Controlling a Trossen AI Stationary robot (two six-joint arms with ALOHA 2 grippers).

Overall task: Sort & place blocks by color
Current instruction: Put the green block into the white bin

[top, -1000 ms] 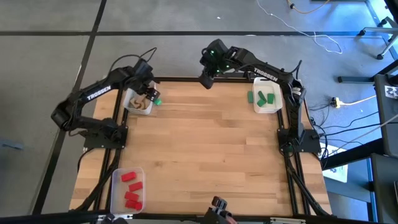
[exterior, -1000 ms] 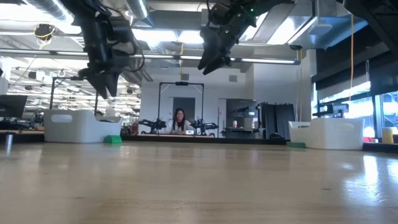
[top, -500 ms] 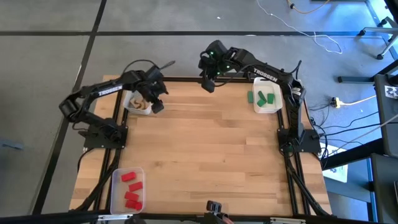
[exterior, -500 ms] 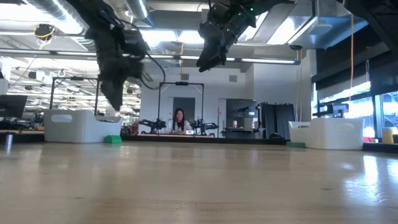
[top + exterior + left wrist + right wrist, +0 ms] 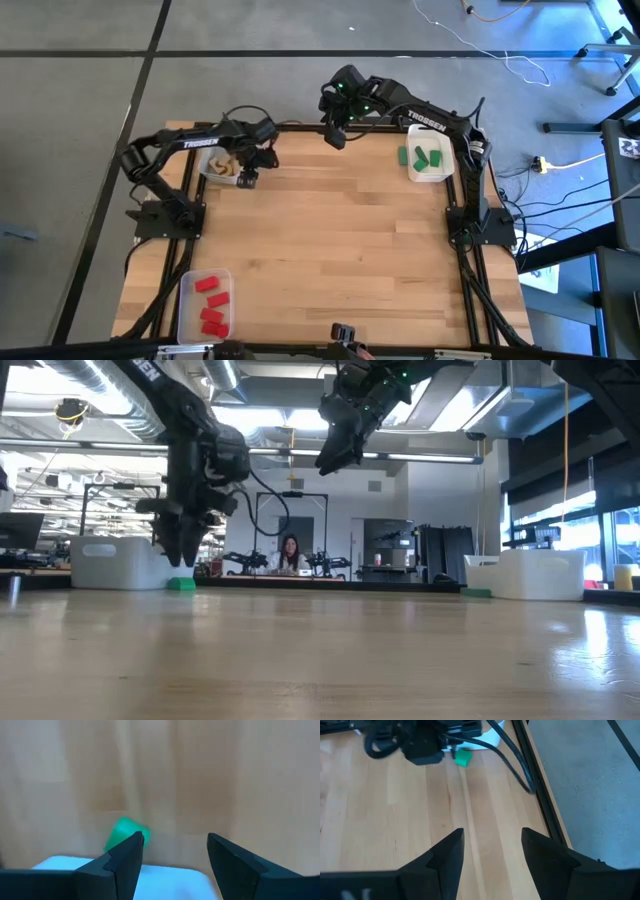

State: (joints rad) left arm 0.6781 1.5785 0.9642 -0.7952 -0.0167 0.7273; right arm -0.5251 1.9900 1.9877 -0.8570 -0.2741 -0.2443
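Left gripper [image 5: 172, 852]: fingers spread, empty, low over a green block [image 5: 123, 833] lying on the counter [image 5: 330, 250] just beside the bin of wood blocks [image 5: 226, 167]. Right gripper [image 5: 490, 847]: fingers spread, empty, raised above the counter's far edge. Green blocks [image 5: 428, 157] in far right bin; red blocks [image 5: 211, 301] in near left bin. Counter: pale wood planks, black frame. Room beyond: open workshop, a seated person [image 5: 290, 553].
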